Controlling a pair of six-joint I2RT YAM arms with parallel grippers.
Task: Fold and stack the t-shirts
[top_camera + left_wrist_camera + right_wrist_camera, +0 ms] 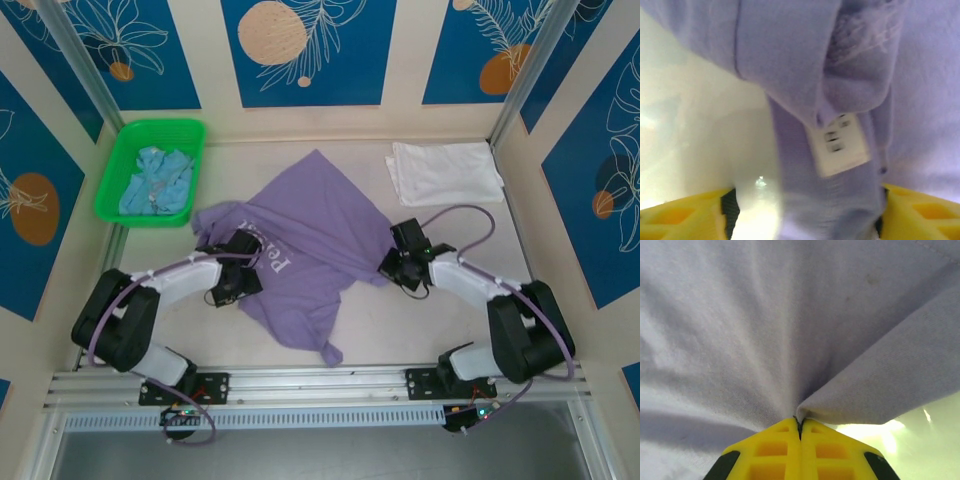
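1. The lavender t-shirt (310, 225) lies spread and rumpled at the middle of the table (400, 330), between the two arms. Its white chest lettering (279, 262) faces up.
2. The left tool (232, 280) is at the shirt's left edge, resting on the cloth. In the left wrist view, the left tool (805, 225) has its yellow fingers (675, 217) standing wide apart. A band of lavender cloth with a white care label (840, 145) runs down between them, and the picture is blurred.
3. The right tool (396, 264) is at the shirt's right edge. In the right wrist view, the right tool (800, 422) has its fingers pressed together, clamped on a pinched fold of the lavender cloth, with creases fanning out from the pinch.
4. The white t-shirt (445, 172) lies folded flat at the far right of the table, apart from the lavender one.
5. The light blue t-shirt (155, 182) lies crumpled inside the green basket (165, 126) at the far left.
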